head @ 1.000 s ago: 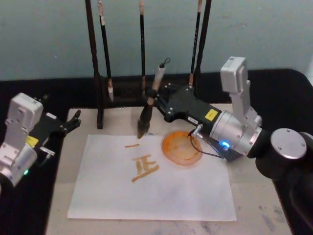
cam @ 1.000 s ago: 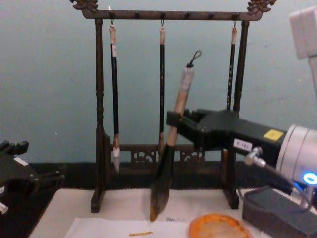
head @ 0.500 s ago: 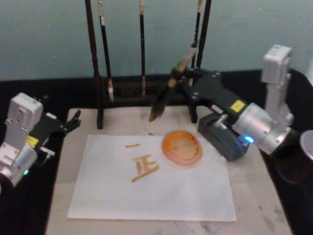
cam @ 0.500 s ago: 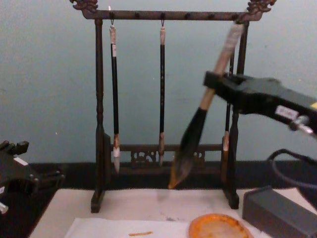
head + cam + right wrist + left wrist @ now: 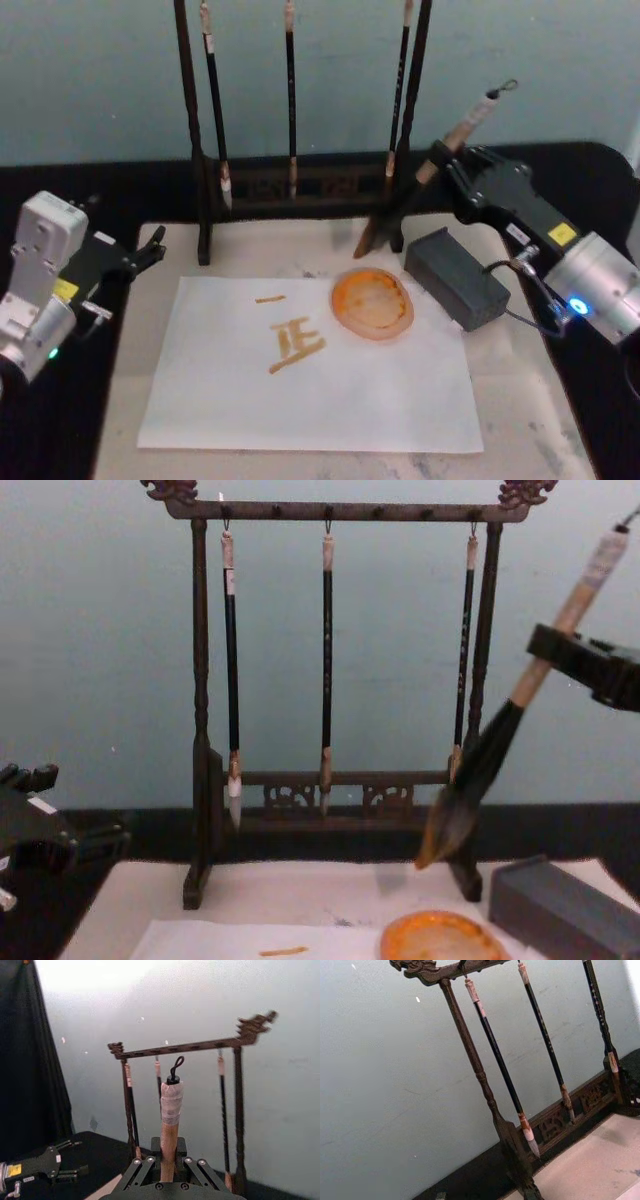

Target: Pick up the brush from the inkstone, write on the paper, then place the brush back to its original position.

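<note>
- Clamped tight in the right gripper (image 5: 447, 162) by its tan handle: the brush (image 5: 403, 203), in the air over the table's far right.
- Tilted hard, with the tip low and to the left near the right foot of the rack (image 5: 193, 150), and the cord loop high and to the right.
- Hanging clear of the paper (image 5: 320, 400), which already bears orange strokes, and beyond the orange dish (image 5: 372, 300).
- Just beside the tip, nearer the robot and to its right: the grey block (image 5: 457, 278), likely the inkstone, almost under the gripper.
- From the head view, block's length from far-left to near-right, across the brush's own line; probably calls for a wrist turn as well as a descent to lay the brush along it.
- Much nearer to the right arm; parked well away at the table's left edge, the left gripper (image 5: 155, 245).
- Risk to mind: tip catching the rack foot or dragging over the dish on the way down.
</note>
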`<state>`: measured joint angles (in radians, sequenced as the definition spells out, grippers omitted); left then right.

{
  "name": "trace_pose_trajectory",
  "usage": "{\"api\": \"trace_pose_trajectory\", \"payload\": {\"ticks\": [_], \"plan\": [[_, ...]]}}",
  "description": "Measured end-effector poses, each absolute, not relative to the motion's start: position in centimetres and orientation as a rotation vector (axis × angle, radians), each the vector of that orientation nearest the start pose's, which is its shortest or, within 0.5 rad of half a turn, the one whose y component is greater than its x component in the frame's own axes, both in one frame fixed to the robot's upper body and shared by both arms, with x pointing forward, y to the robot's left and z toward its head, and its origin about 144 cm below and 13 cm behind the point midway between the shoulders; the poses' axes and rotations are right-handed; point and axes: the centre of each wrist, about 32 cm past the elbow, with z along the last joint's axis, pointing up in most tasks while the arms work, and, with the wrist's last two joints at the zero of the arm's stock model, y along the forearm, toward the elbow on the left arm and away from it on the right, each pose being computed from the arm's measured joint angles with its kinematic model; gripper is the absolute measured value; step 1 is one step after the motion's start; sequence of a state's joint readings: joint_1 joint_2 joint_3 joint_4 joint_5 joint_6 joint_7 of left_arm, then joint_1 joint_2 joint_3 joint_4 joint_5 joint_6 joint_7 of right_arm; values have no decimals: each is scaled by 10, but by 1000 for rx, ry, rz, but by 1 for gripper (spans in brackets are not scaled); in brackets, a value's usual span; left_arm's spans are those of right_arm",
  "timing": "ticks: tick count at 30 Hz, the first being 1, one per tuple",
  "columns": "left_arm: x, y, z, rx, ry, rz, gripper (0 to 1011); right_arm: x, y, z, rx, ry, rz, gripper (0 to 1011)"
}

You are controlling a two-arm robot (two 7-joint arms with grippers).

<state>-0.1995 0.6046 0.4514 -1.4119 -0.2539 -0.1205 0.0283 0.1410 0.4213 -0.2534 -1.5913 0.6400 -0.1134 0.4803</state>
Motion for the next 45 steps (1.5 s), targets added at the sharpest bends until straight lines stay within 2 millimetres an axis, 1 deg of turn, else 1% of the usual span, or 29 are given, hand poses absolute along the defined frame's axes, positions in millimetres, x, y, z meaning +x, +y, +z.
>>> {"api": "trace_pose_trajectory", "payload": {"ticks": [2, 5, 6, 9, 10, 15, 19, 28, 35, 45], "plan": [[489, 310, 1140, 304, -285, 1248, 1010, 486, -275, 1188, 274, 14, -860, 174], [489, 310, 1140, 304, -285, 1248, 1010, 481, -283, 1183, 306, 97, -883, 174], [489, 310, 1140, 304, -285, 1248, 1010, 481, -283, 1183, 306, 97, -883, 174], [489, 310, 1140, 305, -285, 1248, 1010, 478, -291, 1176, 345, 196, -912, 174], [489, 310, 1140, 304, -285, 1248, 1010, 478, -291, 1176, 345, 196, -912, 174], [489, 310, 1140, 304, -285, 1248, 1010, 475, -305, 1166, 417, 370, -956, 174], [489, 310, 1140, 305, -285, 1248, 1010, 474, -310, 1161, 447, 448, -965, 174], [489, 310, 1140, 304, -285, 1248, 1010, 480, -314, 1150, 488, 573, -974, 174], [489, 310, 1140, 304, -285, 1248, 1010, 491, -313, 1140, 515, 674, -968, 174], [489, 310, 1140, 304, -285, 1248, 1010, 499, -314, 1129, 521, 751, -968, 174]]}}
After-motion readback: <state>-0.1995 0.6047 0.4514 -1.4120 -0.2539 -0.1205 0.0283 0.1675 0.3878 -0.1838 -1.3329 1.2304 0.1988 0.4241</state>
